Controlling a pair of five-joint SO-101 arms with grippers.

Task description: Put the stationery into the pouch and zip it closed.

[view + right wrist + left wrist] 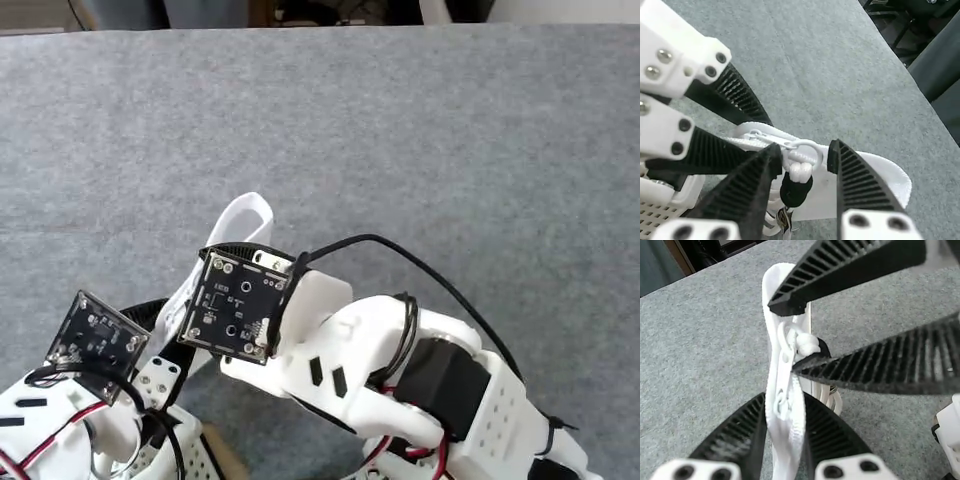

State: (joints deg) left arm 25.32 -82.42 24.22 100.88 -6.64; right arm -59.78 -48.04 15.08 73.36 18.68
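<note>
- pouch [245, 214]: white, sat on the grey table [450, 130] right in front of both arms, and mostly covered by them when seen from above
- left gripper [785, 412]: pressed together on the zip edge of the pouch, with the white fabric pinched between the black ribbed fingers
- right gripper [805, 150]: spread, with one finger placed either side of the zipper pull [799, 171]; a gap can be seen on one side, so nothing's being squeezed
- zipper pull: a white cord loop with a knot and a black bead under it, found just past the pinched bit of the pouch
- zip: how far it's been closed can't be told
</note>
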